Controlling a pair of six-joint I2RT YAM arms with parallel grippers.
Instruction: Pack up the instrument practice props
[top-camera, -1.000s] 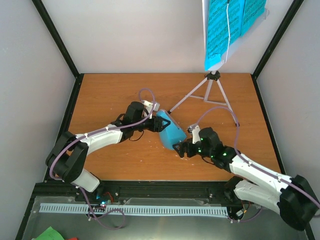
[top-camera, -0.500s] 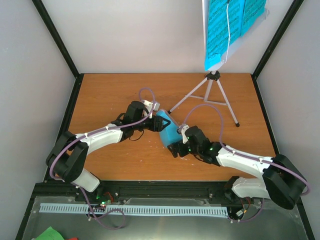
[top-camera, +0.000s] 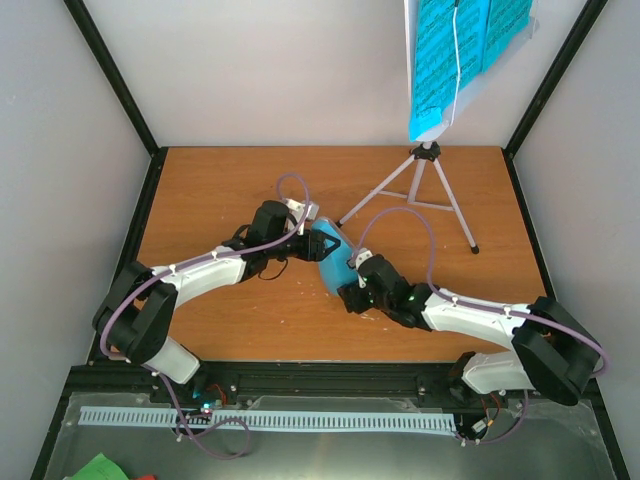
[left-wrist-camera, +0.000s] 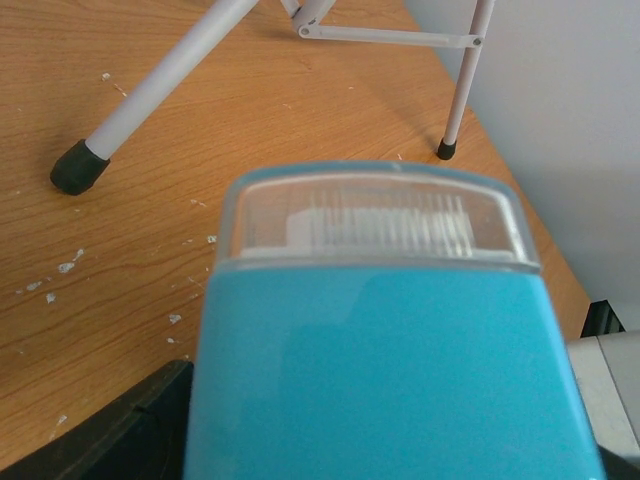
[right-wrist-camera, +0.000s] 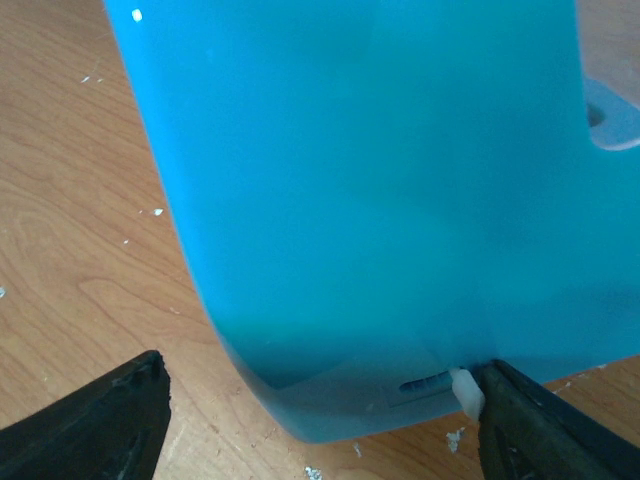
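Observation:
The light-blue metronome (top-camera: 335, 262) is held tilted above the wooden table by my left gripper. My left gripper (top-camera: 306, 240) is shut on its upper end; in the left wrist view the metronome (left-wrist-camera: 390, 330) fills the frame, its pale face strip on top. My right gripper (top-camera: 353, 295) is open at its lower end. In the right wrist view the fingers (right-wrist-camera: 90, 420) straddle the metronome (right-wrist-camera: 370, 180), the right one touching a small white tab. The grey tripod stand (top-camera: 425, 185) stands at the back right. It holds the bright-blue sheet-music pages (top-camera: 462, 45) high up.
The stand's legs spread over the back right of the table; one black foot (left-wrist-camera: 78, 165) is near the metronome. Black frame posts (top-camera: 115, 75) and white walls close in three sides. A white cable tray (top-camera: 270, 420) runs below the front edge.
My right arm has swung left and its gripper has come in around the metronome's lower end. The left arm and the metronome have barely moved.

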